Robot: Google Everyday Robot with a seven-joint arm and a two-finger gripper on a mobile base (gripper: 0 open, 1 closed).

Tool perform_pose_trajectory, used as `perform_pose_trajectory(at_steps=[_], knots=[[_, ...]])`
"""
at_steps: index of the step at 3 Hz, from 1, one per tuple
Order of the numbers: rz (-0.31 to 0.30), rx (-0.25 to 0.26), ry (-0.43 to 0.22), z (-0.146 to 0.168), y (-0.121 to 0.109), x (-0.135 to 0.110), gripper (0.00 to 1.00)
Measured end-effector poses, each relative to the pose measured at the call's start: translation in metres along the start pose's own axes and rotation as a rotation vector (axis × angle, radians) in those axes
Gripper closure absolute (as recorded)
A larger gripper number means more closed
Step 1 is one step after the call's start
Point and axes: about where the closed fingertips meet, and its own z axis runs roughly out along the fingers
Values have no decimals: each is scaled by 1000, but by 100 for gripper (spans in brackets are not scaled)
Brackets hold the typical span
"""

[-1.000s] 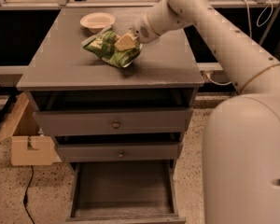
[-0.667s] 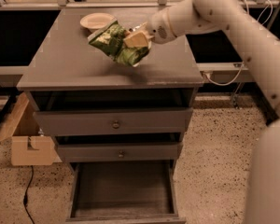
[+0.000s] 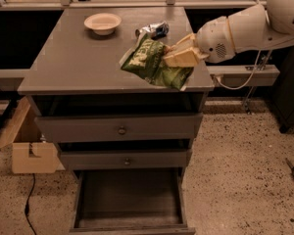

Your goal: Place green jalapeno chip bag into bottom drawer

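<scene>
The green jalapeno chip bag [image 3: 152, 62] hangs in the air over the front right part of the grey cabinet top [image 3: 78, 58], wrinkly green foil with pale print. My gripper [image 3: 179, 54] comes in from the right and is shut on the bag's right edge with its tan fingers [image 3: 181, 58]. The bottom drawer [image 3: 130, 199] stands pulled open at floor level below, its flat grey inside bare.
A cream bowl [image 3: 103, 22] and a shiny silver-and-blue can sit at the back of the cabinet top. Two shut drawers with round knobs [image 3: 121, 130] are above the open one. A cardboard box [image 3: 29, 153] stands on the floor at the left.
My gripper has lifted the green bag off the cabinet top and carried it toward the right front edge. The arm has drawn back to the right.
</scene>
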Motion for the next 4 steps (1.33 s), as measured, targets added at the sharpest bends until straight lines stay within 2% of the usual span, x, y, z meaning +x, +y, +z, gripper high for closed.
perform_pose_trajectory(at_steps=[1, 2, 3, 4], knots=[[1, 0, 0, 0, 0, 0, 100], [51, -8, 10, 7, 15, 24, 100], [195, 81, -47, 5, 52, 80, 100], [328, 75, -16, 32, 91, 152, 100]])
